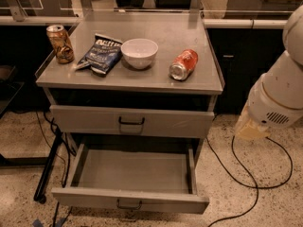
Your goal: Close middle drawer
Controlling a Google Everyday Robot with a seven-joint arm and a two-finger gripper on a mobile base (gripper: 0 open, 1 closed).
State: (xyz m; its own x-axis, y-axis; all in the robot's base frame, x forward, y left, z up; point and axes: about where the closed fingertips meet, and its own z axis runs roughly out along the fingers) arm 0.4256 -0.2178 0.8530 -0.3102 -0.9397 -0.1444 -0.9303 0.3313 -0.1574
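The middle drawer is the lower of the two showing in the grey metal cabinet. It is pulled far out and its tray is empty. A small dark wire handle sits at the centre of its flat front. Above it the taller-fronted top drawer is shut. My white arm hangs at the right edge, beside the cabinet's right side and apart from it. My gripper is in view, shut.
On the cabinet top stand a brown can, a dark chip bag, a white bowl and a red can on its side. Black cables lie on the speckled floor at the right. A black stand is at the left.
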